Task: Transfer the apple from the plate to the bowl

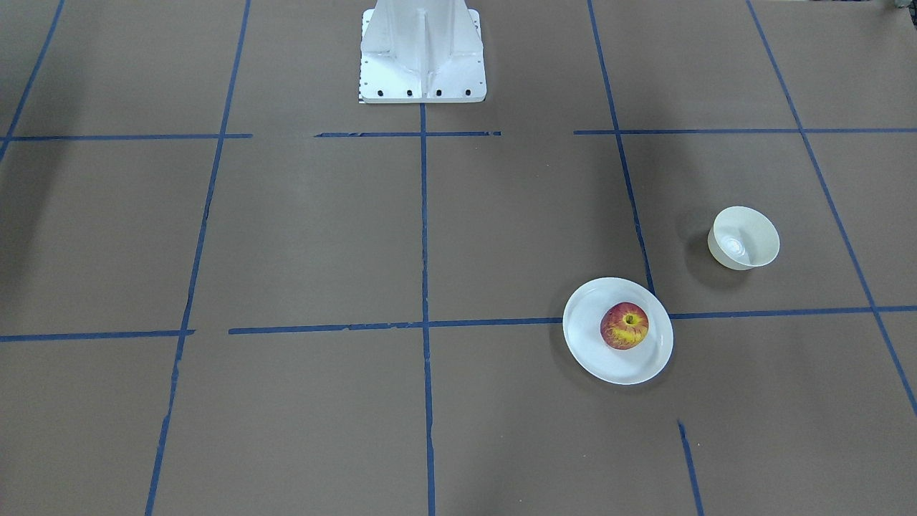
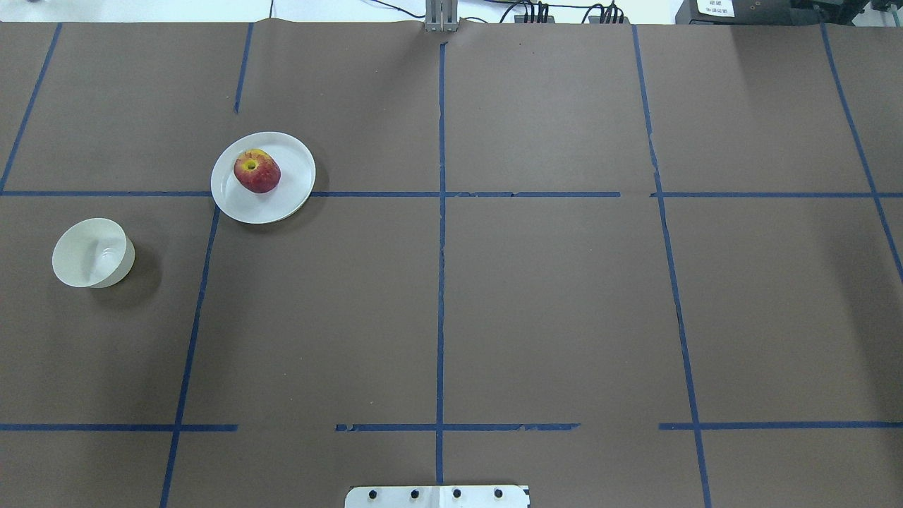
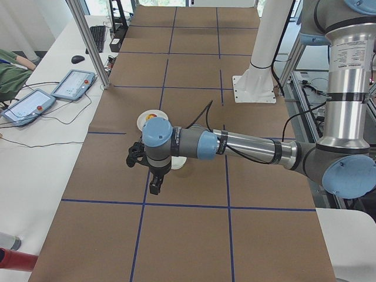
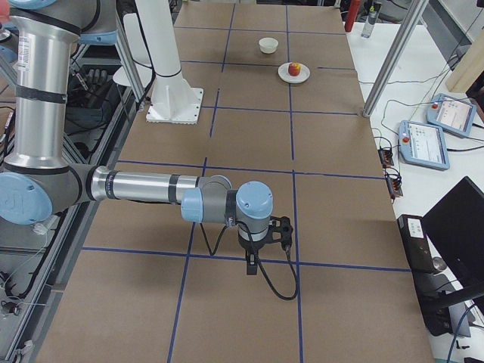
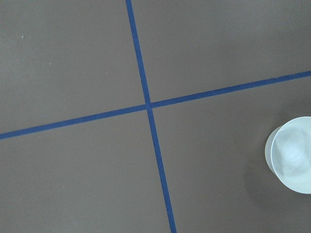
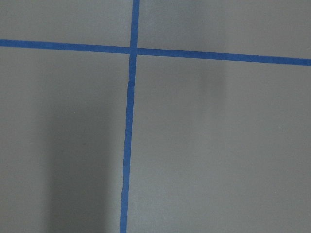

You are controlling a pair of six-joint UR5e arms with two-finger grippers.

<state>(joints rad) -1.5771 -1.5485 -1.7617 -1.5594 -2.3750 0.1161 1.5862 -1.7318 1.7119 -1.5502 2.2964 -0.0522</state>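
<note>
Table (image 2: 494, 282) holds apple (image 2: 257, 171) on plate (image 2: 293, 196), beyond left hand (image 3: 154, 187); bowl (image 2: 92, 252) empty. I think no step is done. Left hand, right hand (image 4: 252, 263): cannot tell if open.

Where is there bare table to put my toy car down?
Everything on the robot's right of the middle tape line is bare table. So is the stretch between the plate and the robot base. It is crowded only on the left: the apple on the plate, with the bowl nearby.
</note>
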